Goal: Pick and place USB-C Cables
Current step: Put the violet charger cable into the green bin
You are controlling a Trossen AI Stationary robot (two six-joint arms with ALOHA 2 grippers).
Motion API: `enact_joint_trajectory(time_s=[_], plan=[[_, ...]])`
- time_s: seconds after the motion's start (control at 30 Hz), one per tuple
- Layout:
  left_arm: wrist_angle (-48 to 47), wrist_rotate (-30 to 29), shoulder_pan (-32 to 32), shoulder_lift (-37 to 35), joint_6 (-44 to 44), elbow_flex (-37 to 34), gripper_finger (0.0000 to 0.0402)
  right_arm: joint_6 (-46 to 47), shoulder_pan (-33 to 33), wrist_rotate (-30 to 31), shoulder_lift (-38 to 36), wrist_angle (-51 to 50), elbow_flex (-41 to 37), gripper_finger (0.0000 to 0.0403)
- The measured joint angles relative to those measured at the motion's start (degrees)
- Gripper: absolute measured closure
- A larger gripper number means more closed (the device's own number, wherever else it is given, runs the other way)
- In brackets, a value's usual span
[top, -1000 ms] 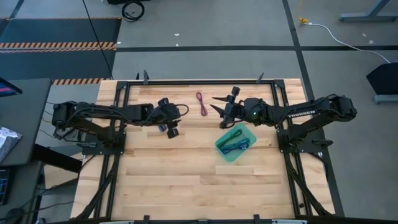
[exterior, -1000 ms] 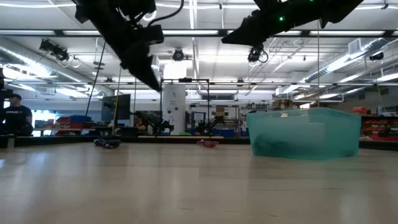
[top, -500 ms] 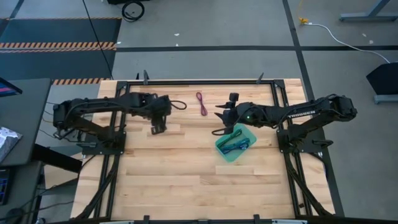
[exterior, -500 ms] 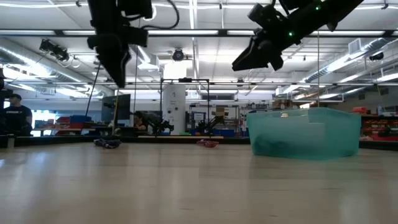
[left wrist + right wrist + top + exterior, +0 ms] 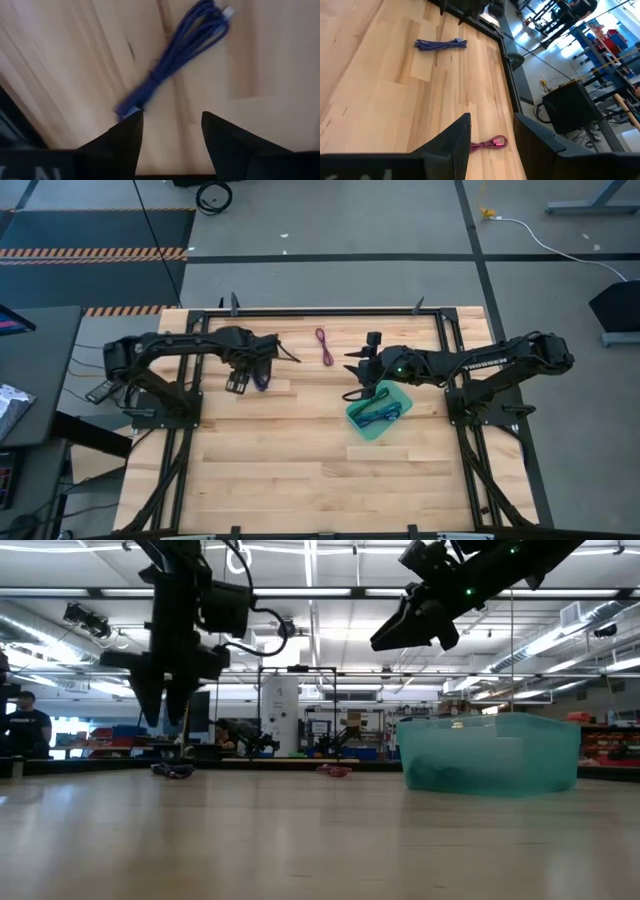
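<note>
A purple-blue USB-C cable lies coiled flat on the wood, also seen in the high view and the low view. My left gripper hangs open above the table, pointing down just left of that cable. A maroon-magenta cable lies near the far edge. Blue and teal cables lie inside the teal tray. My right gripper is open and raised in the air beside the tray's far left corner.
The teal tray stands right of the table's middle. Black frame rails run along the far edge and both sides. Bare wood fills the near half. A person stands far off in the room behind.
My left gripper has moved toward the table's left edge, swung from a slant to pointing straight down, and come lower, uncovering the purple-blue cable. My right gripper has dipped down and shifted slightly toward the near edge. The cables have stayed where they lay.
</note>
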Motion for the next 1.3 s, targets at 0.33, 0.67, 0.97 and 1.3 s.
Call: enact_joint_trajectory(time_s=[0.33,0.67,0.97,1.3], plan=[[2.80,-0.33,0.48,8.42,14.08,-0.02,0.0191,1.23,0.00,-0.24,0.00,-1.60,0.00,0.0249],[7.23,-1.88,4.11,14.27,16.52,-0.02,0.0201,1.69,0.01,-0.30,0.00,-1.90,0.00,0.0249],[7.77,-3.40,3.63,18.47,12.91,-2.43,0.0247,2.91,0.00,-0.30,0.00,-2.51,0.00,0.0249],[6.97,-4.55,0.30,18.57,-1.52,0.26,0.0379,2.91,0.00,-0.28,0.00,-2.49,0.00,0.0249]])
